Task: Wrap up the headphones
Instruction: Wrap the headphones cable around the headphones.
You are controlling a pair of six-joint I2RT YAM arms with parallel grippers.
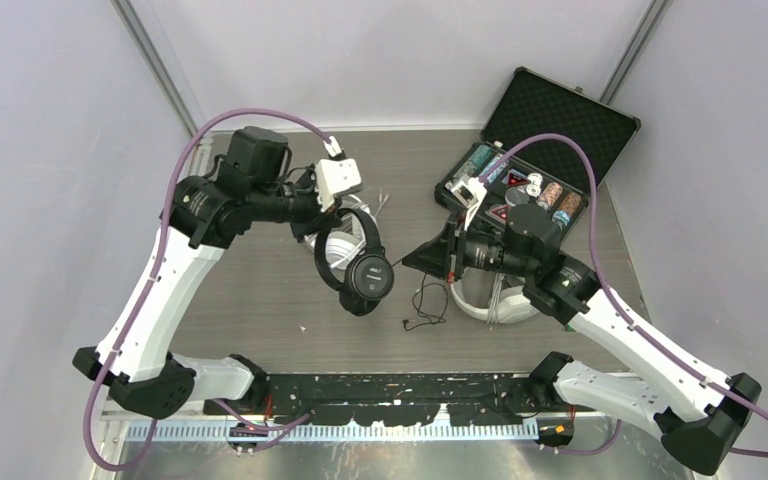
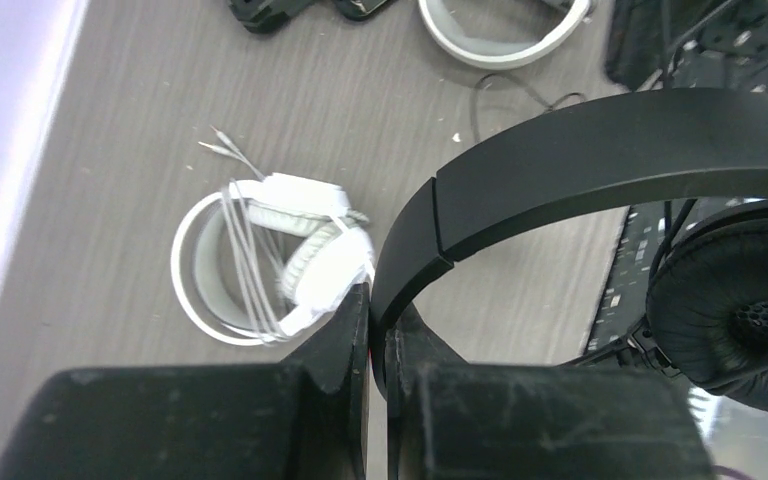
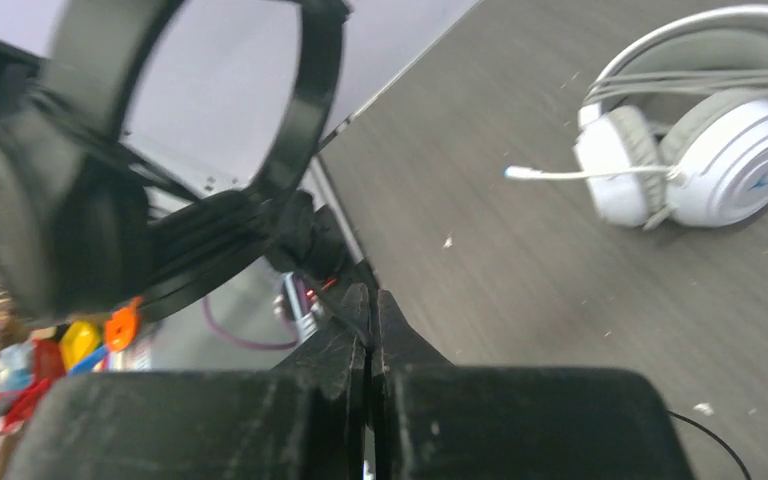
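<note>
The black headset (image 2: pixel 610 150) is up off the table (image 1: pixel 260 300), near the middle. The left claw (image 2: pixel 378 305) is clamped on its headband, close to one end of the arc. From that grip the band curves away and one padded cup (image 2: pixel 750 310) hangs just beside the fingers. Its thin black cable (image 1: pixel 426 305) runs to the tip of the right claw, and the rest hangs in a loose tangle below it.

The right claw (image 3: pixel 370 310) points at the black headset from the other side, tip close to the cup but not on it. Its fingers are pressed together. The thin black cable is pinched between them.

One white headset (image 2: pixel 310 270) lies flat on the table just below and beside the left claw, with its white cable wound round the band. The other white headset (image 1: pixel 490 305) lies under the right arm's forearm, mostly hidden.

At the far right corner an open black case (image 1: pixel 560 120) holds coloured chips, well apart from the black headset.
</note>
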